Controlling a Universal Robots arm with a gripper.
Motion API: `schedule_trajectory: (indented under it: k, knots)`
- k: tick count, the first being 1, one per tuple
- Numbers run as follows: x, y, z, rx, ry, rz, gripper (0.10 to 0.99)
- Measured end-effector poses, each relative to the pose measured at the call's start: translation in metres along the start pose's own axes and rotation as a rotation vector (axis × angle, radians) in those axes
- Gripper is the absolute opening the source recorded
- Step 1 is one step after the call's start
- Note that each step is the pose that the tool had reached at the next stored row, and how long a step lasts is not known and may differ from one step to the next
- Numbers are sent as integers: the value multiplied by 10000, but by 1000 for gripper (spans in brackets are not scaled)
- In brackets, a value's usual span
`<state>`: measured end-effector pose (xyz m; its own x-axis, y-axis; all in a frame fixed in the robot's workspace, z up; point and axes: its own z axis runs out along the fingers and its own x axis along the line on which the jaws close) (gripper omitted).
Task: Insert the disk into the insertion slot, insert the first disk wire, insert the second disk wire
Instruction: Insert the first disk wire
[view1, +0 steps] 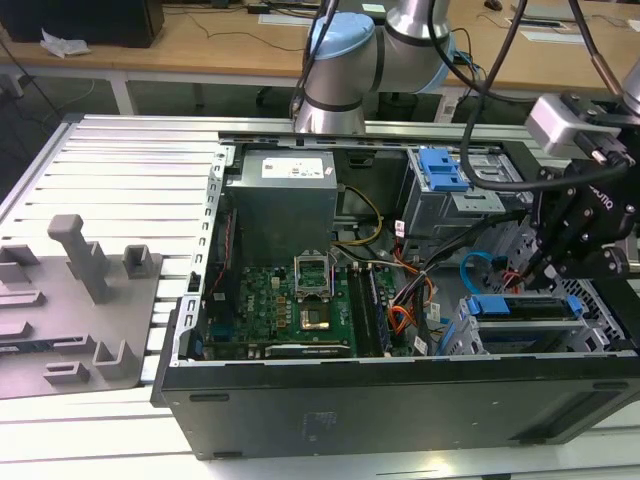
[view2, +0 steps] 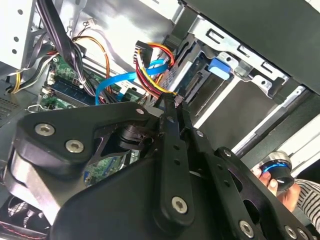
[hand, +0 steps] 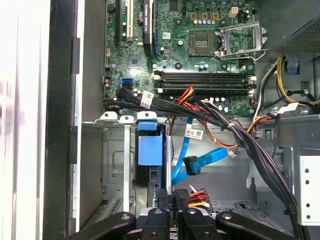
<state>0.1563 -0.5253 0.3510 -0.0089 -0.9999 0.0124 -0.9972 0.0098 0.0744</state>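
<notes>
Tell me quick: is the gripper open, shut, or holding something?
Gripper: shut on the plug end of the thin orange, red and black wire bundle.

Arm (view1: 345, 60): a grey joint with a pale-blue cap sits at the back, upper middle of the exterior view. The arm's far end shows on the exterior view's right.

Gripper (view1: 548, 268): black, hanging there, pointed down and tilted a little toward the exterior view's left.

In both wrist views I see the gripper (view2: 171, 102) (hand: 173, 200) with its fingers (view2: 169, 132) drawn together, tips close to parallel, pinched on the plug of the first wire (view2: 150, 65). The linkage bars are folded in tight behind the tips. I can make out no gap between the pads and the plug.
</notes>
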Motion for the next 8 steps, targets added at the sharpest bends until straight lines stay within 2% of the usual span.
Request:
schedule_trajectory:
  k: [8]
  knots:
    - [25,-1,17,0,1,0,165]
